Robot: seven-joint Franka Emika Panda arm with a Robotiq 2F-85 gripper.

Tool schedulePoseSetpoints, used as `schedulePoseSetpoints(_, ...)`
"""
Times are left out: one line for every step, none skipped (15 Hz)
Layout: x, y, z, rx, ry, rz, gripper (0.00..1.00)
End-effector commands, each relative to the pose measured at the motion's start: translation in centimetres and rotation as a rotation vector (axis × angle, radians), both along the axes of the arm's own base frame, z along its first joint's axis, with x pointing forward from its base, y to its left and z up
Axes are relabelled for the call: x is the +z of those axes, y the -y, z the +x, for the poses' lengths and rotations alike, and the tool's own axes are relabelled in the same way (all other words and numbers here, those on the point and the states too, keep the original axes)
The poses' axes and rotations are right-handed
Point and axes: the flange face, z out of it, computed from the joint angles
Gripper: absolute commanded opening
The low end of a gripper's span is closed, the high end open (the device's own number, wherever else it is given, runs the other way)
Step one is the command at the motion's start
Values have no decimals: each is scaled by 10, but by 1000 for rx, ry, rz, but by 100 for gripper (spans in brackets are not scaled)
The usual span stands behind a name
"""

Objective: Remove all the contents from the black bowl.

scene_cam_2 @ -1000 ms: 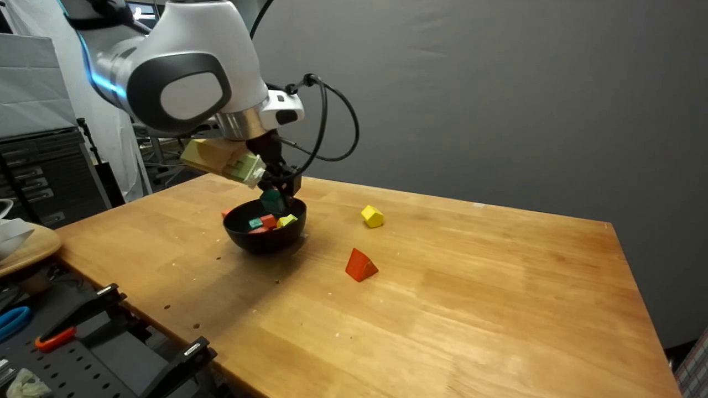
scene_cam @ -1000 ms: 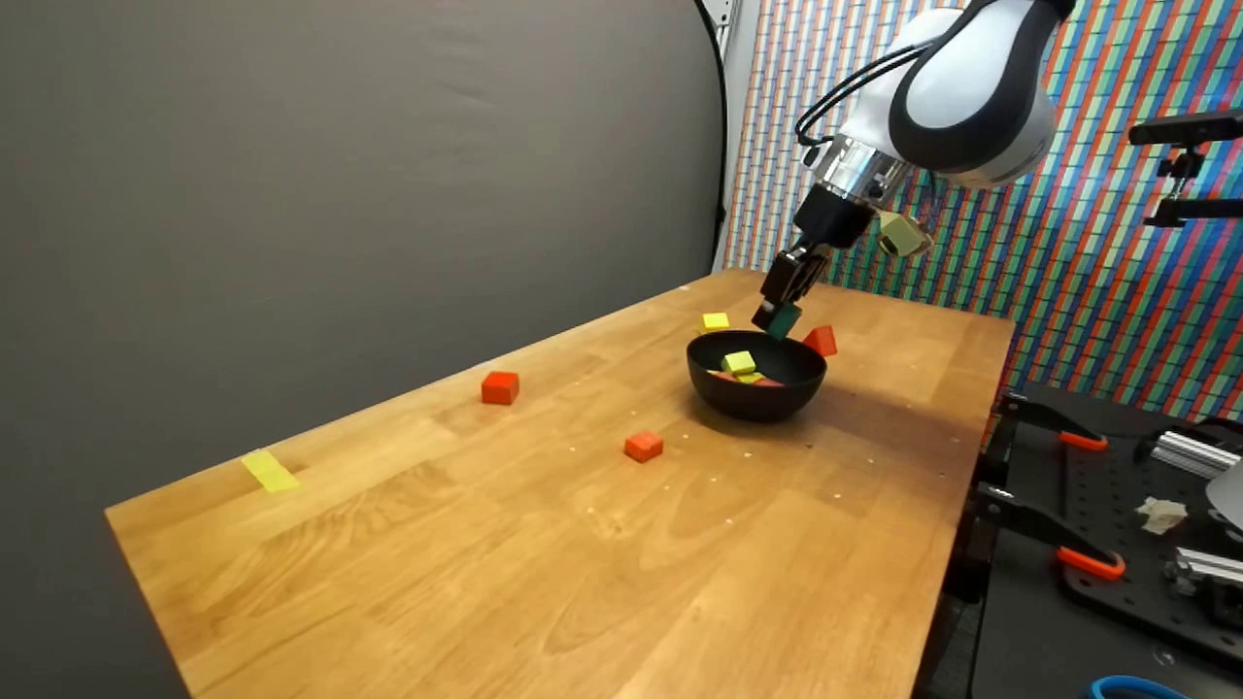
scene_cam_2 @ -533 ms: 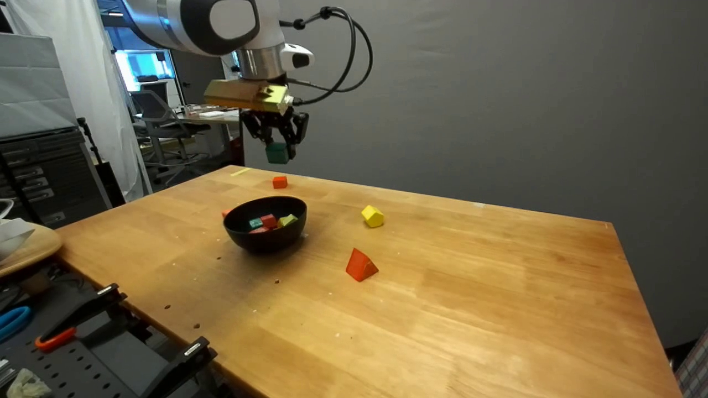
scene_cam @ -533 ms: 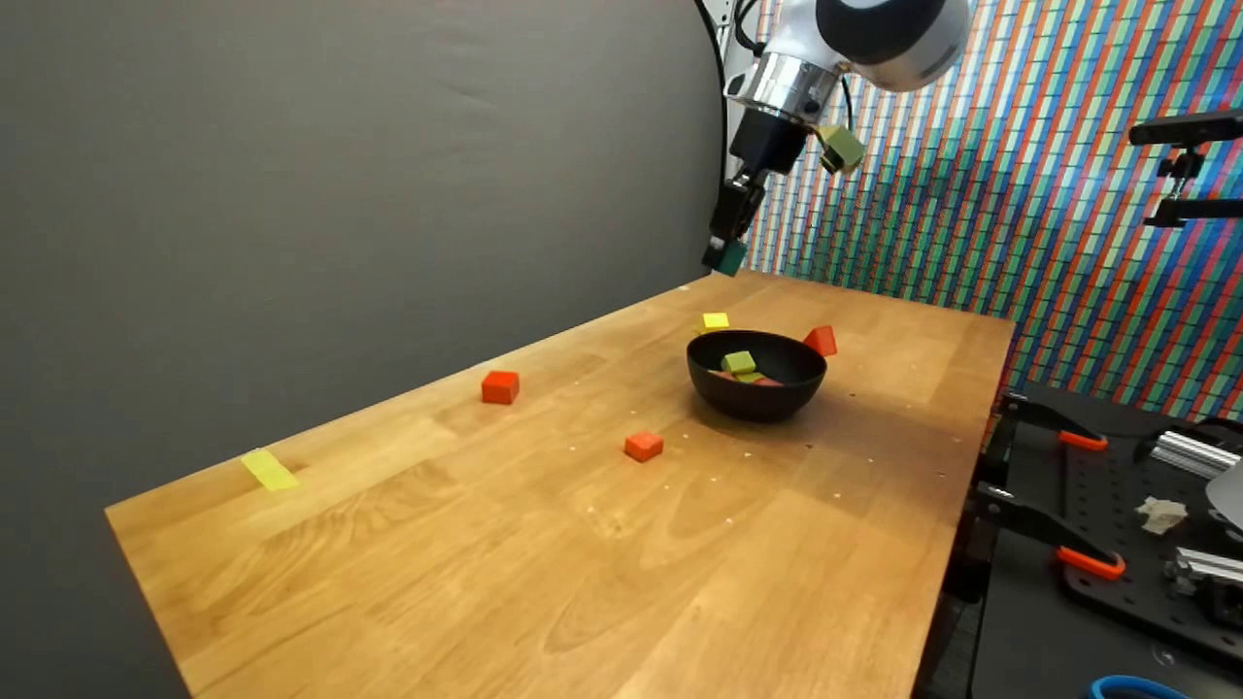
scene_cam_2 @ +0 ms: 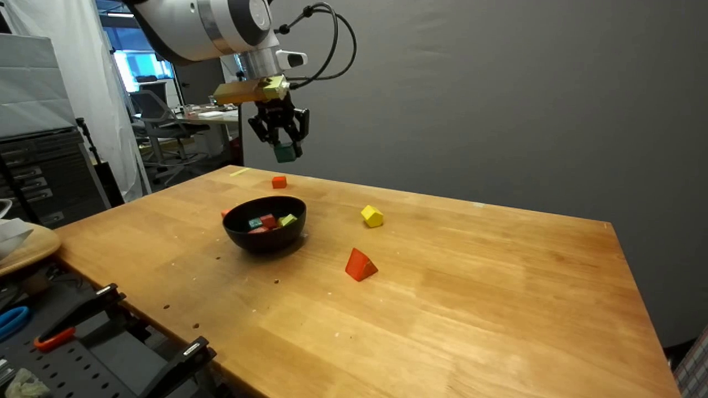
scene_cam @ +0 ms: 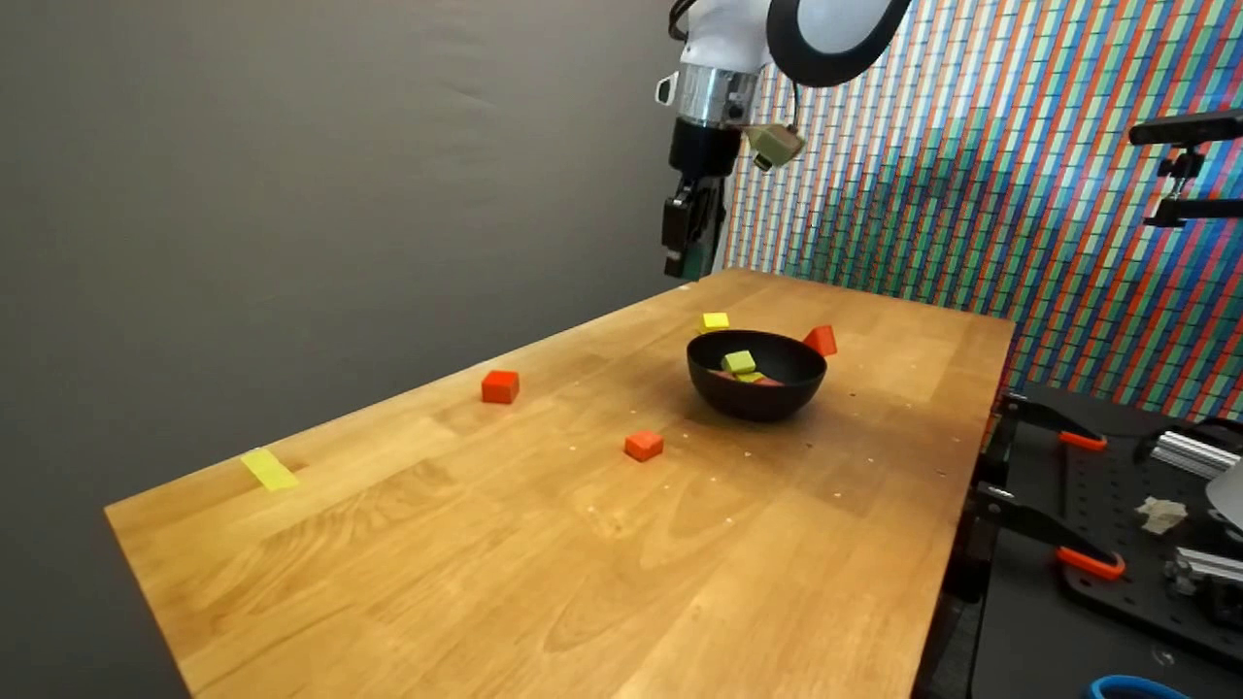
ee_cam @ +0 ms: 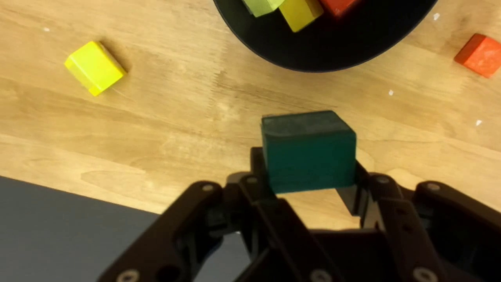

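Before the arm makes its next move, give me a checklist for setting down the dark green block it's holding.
1. Dark green rectangular block secured: ok, held in the black two-fingered gripper.
2. Block outside the round glossy black bowl: ok, in the air and clear of it.
3. Bowl upright on the light wooden table: ok.
4. Block low enough to release: not ok, it hangs well above the table.
5. Bowl emptied: not ok, a small red block and small yellow block lie inside, among others.
6. Exact count inside: cannot tell, blocks overlap.
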Motion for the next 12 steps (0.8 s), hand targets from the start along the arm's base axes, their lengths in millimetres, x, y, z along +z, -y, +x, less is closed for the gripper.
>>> schedulePoseSetpoints(-52,-24,49,-8,-77,-1,23)
schedulePoseSetpoints(-65,-32,58,10,-92,-1,23)
schedulePoseSetpoints(-78,-38,69,16,-97,13,23)
schedulePoseSetpoints(-90,-43,79,17,-103,20,23)
schedulePoseSetpoints(-102,-49,89,20,-107,30,23)
schedulePoseSetpoints(-114,-54,99,22,-118,44,23)
schedulePoseSetpoints(-123,-58,108,23,-122,53,22)
schedulePoseSetpoints(-131,-63,116,23,-125,63,22)
schedulePoseSetpoints(-137,-68,125,20,-127,69,31)
schedulePoseSetpoints(-142,-71,132,19,-129,73,59)
schedulePoseSetpoints(-142,-73,139,18,-144,62,73)
schedulePoseSetpoints(-140,-75,145,24,-166,56,78)
